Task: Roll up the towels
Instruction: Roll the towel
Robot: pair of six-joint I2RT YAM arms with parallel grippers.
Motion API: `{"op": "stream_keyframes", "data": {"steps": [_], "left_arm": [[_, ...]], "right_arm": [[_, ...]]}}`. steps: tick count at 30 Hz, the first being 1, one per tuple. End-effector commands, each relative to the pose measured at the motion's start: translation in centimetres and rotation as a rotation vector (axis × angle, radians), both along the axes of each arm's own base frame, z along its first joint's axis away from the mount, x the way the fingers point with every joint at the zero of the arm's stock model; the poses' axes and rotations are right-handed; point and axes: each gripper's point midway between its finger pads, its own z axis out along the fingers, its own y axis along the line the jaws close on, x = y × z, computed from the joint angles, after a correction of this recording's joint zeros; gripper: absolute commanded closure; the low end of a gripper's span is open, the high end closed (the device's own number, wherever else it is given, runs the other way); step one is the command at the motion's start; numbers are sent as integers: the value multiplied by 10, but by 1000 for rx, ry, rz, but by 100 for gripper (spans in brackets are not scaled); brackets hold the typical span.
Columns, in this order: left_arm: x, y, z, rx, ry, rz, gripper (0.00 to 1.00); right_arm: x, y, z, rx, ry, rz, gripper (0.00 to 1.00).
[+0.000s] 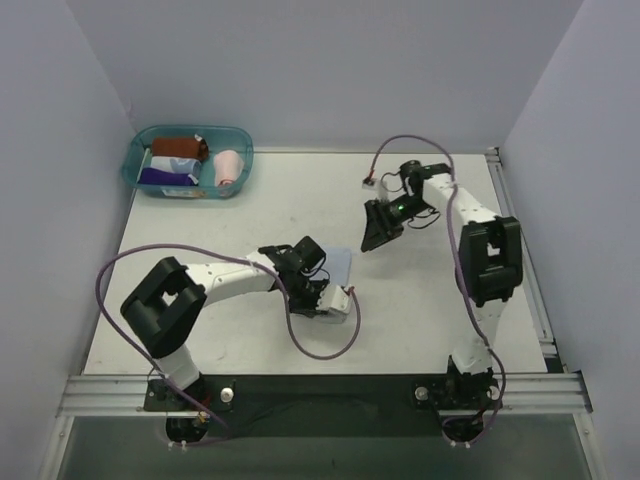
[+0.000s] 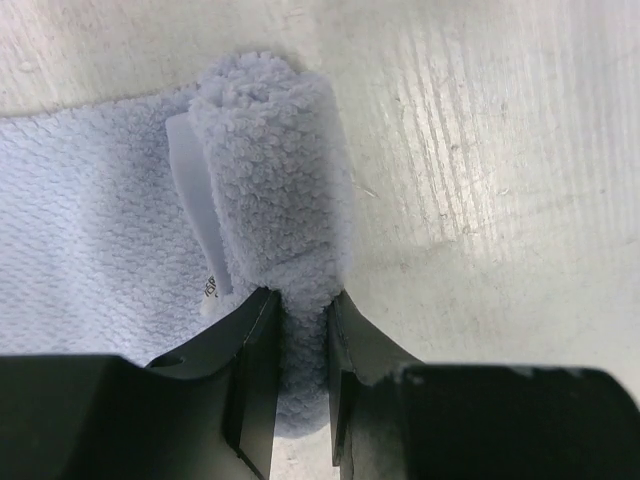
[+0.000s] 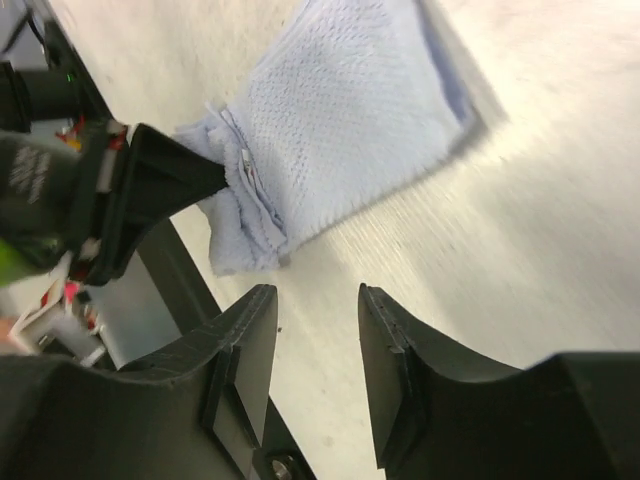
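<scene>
A light blue towel point(image 2: 90, 230) lies on the table with one edge rolled into a stubby cylinder point(image 2: 270, 180). A white tag point(image 2: 195, 200) sticks out beside the roll. My left gripper point(image 2: 298, 330) is shut on the near end of that roll. The top view shows the towel point(image 1: 342, 262) at mid-table with the left gripper point(image 1: 325, 283) at its near edge. My right gripper point(image 3: 317, 300) is open with nothing between its fingers, raised off the table and apart from the towel point(image 3: 350, 120); in the top view it point(image 1: 370, 240) hangs to the towel's right. A pale pink rolled towel point(image 1: 229, 166) lies in the tub.
A teal see-through tub point(image 1: 140, 150) stands at the back left corner and holds other rolled cloths, brown point(image 1: 180, 147) and purple-white point(image 1: 167, 170). Purple cables loop over the table near both arms. Walls close in the table at the left, back and right.
</scene>
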Motion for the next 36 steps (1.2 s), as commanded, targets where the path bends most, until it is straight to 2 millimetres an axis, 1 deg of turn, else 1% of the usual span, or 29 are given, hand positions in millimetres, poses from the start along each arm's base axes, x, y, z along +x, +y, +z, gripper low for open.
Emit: {"op": "stream_keyframes", "data": {"steps": [1,3,4,5,6,7,8,9,10,12,13,14,16,17,18,19,20,21,22,23,24,25,27,28,29,31,32,34,36], "left_arm": [[-35,36,-23,174,327,75,100],[-28,28,-13,166,396,96,100],[-23,30,-20,183,447,122,100],[-22,27,-19,174,491,123,100],[-15,23,-13,174,516,132,100],[-12,28,-23,198,570,156,100],[-14,28,-23,204,622,164,100],[-2,21,-17,180,628,171,100],[-2,23,-27,203,678,181,100],[4,24,-26,201,736,210,100],[12,20,-31,200,747,213,100],[14,23,-31,213,766,223,100],[16,23,-37,228,796,231,100],[19,23,-33,224,808,230,100],[22,23,-33,223,815,234,100],[21,23,-37,234,830,237,100],[24,21,-34,229,836,239,100],[25,21,-35,232,841,242,100],[25,22,-38,243,856,247,100],[27,21,-36,246,861,251,100],[29,22,-37,247,866,255,100],[29,23,-39,254,878,258,100],[32,22,-38,254,889,265,100],[32,23,-40,258,895,268,100],[32,23,-39,256,899,271,100],[33,23,-39,254,898,273,100],[33,23,-39,254,897,273,100],[33,23,-39,255,897,277,100],[34,23,-41,259,895,281,100]], "right_arm": [[1,-35,57,9,-138,-79,63],[-12,-50,69,8,-179,-105,64],[-14,-61,72,5,-195,-130,66],[-19,-67,73,-8,-211,-134,67],[-26,-72,85,-11,-264,-136,69],[-38,-76,79,-25,-257,-129,73],[-44,-80,80,-41,-279,-126,74],[-54,-82,90,-38,-321,-125,74],[-67,-82,85,-39,-318,-112,75],[-85,-81,92,-38,-371,-90,75],[-93,-80,91,-44,-386,-70,75],[-108,-76,81,-55,-379,-23,75],[-123,-72,76,-113,-443,50,75],[-130,-69,69,-138,-440,71,74],[-142,-56,66,-149,-475,154,74],[-135,-55,62,-198,-533,164,71],[-137,-50,55,-233,-554,194,70],[-145,-36,49,-250,-580,277,67],[-136,-32,45,-309,-643,298,60],[-137,-25,41,-331,-664,333,57],[-143,-9,33,-353,-679,413,55],[-135,-1,30,-376,-726,428,53],[-124,10,20,-449,-792,474,51],[-123,27,20,-428,-847,497,51],[-119,32,12,-461,-863,516,50],[-110,56,12,-444,-927,523,50],[-108,61,1,-464,-922,540,50],[-97,75,-1,-456,-965,530,50],[-95,82,-9,-457,-972,547,50]]}}
